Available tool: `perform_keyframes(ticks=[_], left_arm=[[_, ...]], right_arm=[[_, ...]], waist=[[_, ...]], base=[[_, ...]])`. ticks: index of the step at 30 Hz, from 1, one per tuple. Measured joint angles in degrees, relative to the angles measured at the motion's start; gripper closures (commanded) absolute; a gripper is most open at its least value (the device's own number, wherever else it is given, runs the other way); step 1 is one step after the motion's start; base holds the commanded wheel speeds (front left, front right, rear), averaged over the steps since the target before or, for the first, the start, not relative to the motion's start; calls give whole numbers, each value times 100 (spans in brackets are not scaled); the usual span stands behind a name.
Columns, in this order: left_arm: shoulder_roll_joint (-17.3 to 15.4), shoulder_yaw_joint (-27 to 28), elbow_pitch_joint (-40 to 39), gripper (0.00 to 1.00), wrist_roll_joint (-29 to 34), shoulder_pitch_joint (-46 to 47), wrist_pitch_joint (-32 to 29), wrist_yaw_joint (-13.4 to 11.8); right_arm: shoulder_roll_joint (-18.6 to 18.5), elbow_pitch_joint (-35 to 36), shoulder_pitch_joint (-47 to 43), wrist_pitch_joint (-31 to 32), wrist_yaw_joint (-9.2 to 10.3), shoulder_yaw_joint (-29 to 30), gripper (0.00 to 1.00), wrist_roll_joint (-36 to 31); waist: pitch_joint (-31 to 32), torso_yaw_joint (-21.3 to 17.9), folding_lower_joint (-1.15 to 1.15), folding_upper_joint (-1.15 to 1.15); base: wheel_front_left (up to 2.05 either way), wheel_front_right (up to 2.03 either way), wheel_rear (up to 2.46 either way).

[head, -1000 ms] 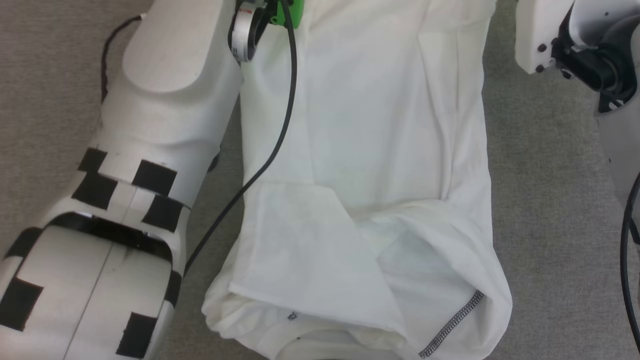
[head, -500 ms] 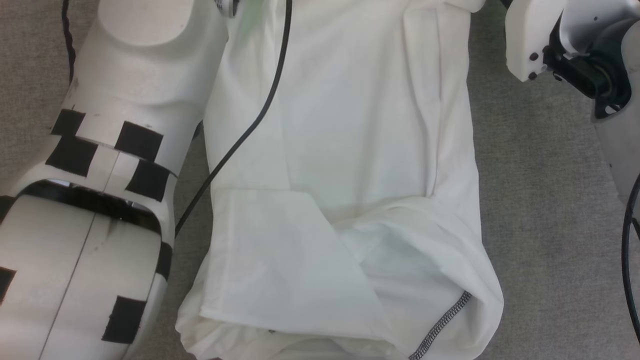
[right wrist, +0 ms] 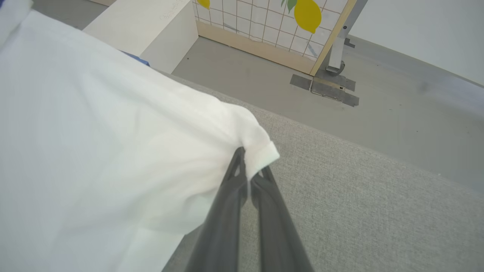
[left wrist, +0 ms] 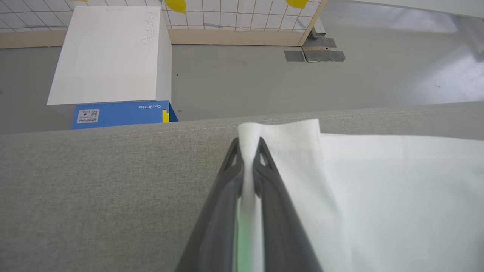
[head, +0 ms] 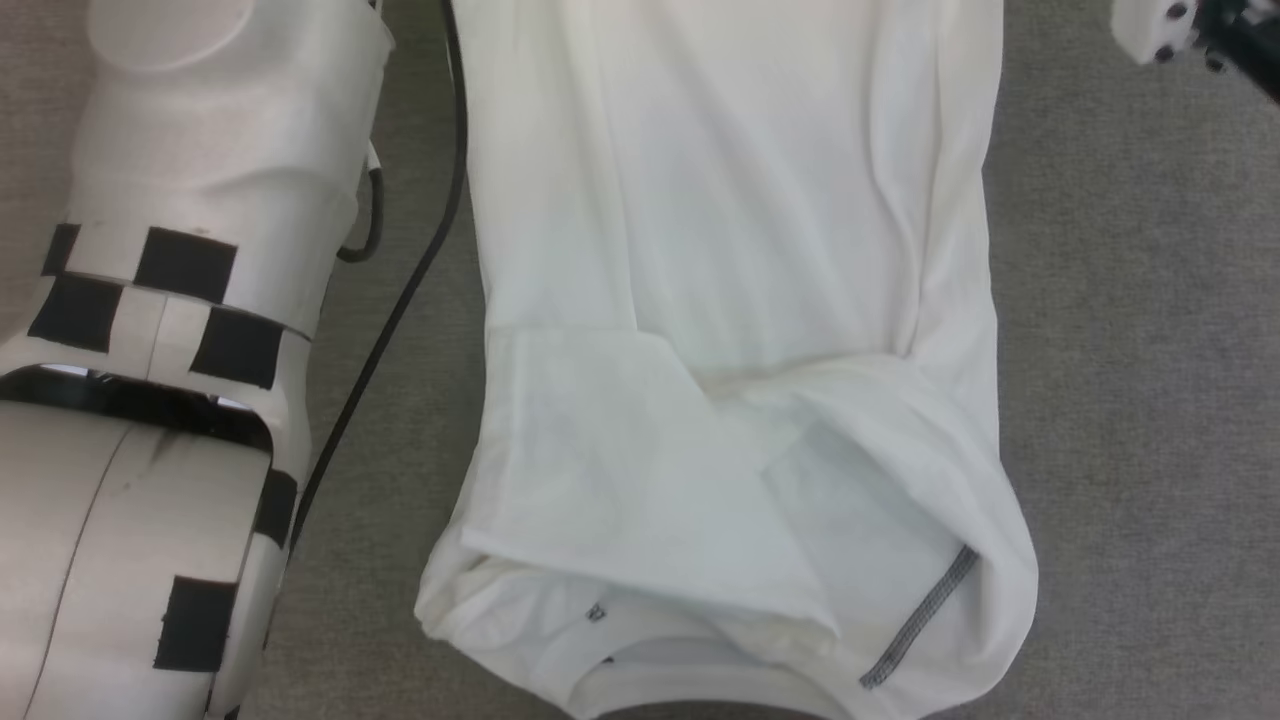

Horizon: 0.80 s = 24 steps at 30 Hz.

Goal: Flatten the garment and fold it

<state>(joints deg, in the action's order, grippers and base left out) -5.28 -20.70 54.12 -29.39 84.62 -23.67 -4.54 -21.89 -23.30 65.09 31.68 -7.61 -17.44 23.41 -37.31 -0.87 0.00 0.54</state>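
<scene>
The white garment [head: 740,300] lies lengthwise on the grey felt table [head: 1130,400], its near end bunched and folded over, with a grey stitched seam [head: 920,620] at the lower right. In the left wrist view my left gripper [left wrist: 249,145] is shut on a far corner of the garment [left wrist: 378,196], a white fold pinched between the dark fingers. In the right wrist view my right gripper [right wrist: 251,168] is shut on the other far corner of the garment [right wrist: 113,151], lifting it a little off the table. My pale left forearm [head: 200,300] lies along the left of the head view.
A black cable [head: 400,300] runs beside the garment's left edge. Beyond the table's far edge [left wrist: 151,126] a white box [left wrist: 109,56] stands on a blue box [left wrist: 121,113] on the floor, with a tiled lemon-print screen [right wrist: 302,22] behind.
The left gripper has shut on the garment's far corner. The head camera has shifted, and the left arm and right wrist have moved toward the top of the view.
</scene>
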Motion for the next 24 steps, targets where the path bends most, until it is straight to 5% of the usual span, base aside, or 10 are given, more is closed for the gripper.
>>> perform_keyframes(ticks=[11,13,14,24], left_arm=[[-96,237,-705,100,-487,-673,657,621],[-132,250,-916,100,-557,-1056,760,762],[-229,156,-1577,100,-730,-2025,744,950],[-637,123,-3818,100,-1218,-4642,172,736]], right_arm=[[-26,-75,51,-209,1,-85,100,0],[-116,43,-218,-234,0,-166,100,172],[-352,436,-1126,-247,1,-280,100,544],[-414,1368,-3303,-191,1,153,100,996]], waist=[[472,295,0,0],[634,332,0,0],[1098,413,0,0],[2268,549,-1,0]], base=[[0,0,0],[0,0,0],[0,0,0],[0,0,0]])
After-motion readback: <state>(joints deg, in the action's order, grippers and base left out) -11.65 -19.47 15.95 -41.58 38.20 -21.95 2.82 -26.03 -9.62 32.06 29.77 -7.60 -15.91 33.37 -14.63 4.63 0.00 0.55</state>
